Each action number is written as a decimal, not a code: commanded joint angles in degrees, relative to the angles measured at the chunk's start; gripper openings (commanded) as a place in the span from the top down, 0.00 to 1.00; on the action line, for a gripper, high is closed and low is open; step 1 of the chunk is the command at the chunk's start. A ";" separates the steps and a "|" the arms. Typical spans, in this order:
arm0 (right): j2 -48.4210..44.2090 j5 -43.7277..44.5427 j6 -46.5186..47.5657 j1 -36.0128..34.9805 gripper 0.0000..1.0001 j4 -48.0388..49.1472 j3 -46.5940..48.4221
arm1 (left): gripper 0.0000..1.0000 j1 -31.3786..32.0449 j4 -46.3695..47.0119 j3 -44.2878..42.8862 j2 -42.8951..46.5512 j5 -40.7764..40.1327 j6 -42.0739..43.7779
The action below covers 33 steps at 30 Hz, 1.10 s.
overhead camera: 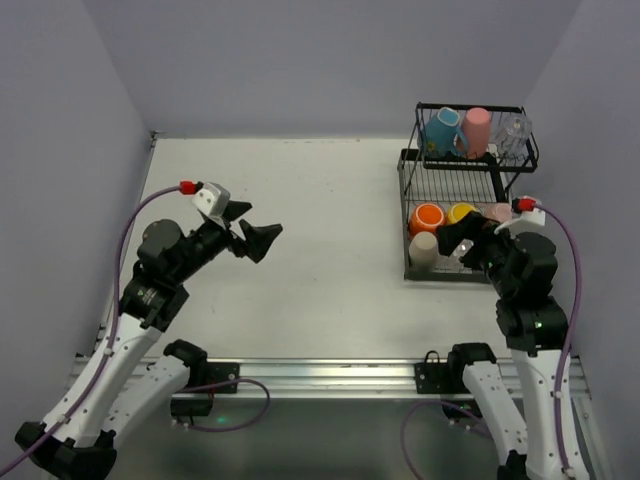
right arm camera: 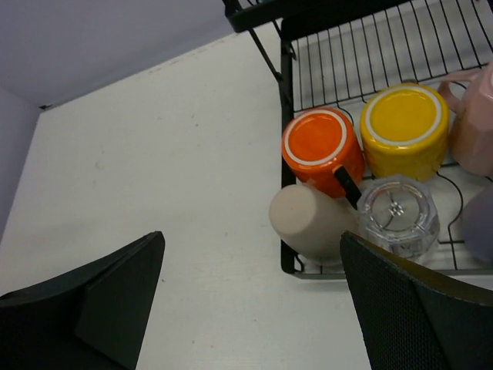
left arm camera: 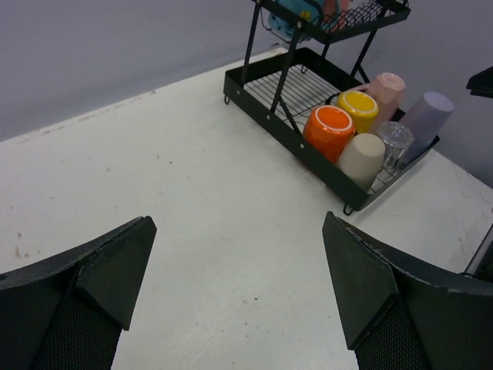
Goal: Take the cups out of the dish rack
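The black wire dish rack [overhead camera: 412, 190] stands at the back right. Its upper shelf holds a blue mug [overhead camera: 441, 130], a pink cup [overhead camera: 476, 130] and a clear cup [overhead camera: 512, 133]. Its lower tray holds upturned cups: orange [right arm camera: 320, 146], yellow [right arm camera: 405, 123], beige [right arm camera: 308, 220], clear [right arm camera: 397, 212], pink [right arm camera: 474, 123] and lavender [left arm camera: 428, 116]. My right gripper [right arm camera: 253, 237] is open and empty, hovering above the cups, just right of the beige cup at the tray's near left corner. My left gripper [left arm camera: 237, 223] is open and empty above the bare table, far left of the rack [left arm camera: 262, 96].
Grey walls close in the table at the back and both sides. The white tabletop [overhead camera: 320, 260] stretches between my left gripper [overhead camera: 255, 228] and the rack. A metal rail [overhead camera: 320, 372] with the arm bases runs along the near edge.
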<state>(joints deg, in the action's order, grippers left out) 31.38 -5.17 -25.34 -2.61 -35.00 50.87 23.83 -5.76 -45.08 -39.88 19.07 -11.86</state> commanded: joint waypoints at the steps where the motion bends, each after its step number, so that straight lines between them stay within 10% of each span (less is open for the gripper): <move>1: 3.59 4.11 2.93 -0.37 0.01 -4.98 3.09 | 0.00 0.60 -1.01 1.75 -0.99 0.01 -0.62; 33: 38.06 19.84 9.88 -16.55 0.04 -4.55 9.07 | 0.00 2.71 -1.27 4.91 -2.04 -7.38 -1.41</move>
<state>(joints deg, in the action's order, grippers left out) 69.76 11.44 -15.99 -18.74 -39.13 59.55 26.28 -6.96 -39.83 -41.65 11.90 -13.93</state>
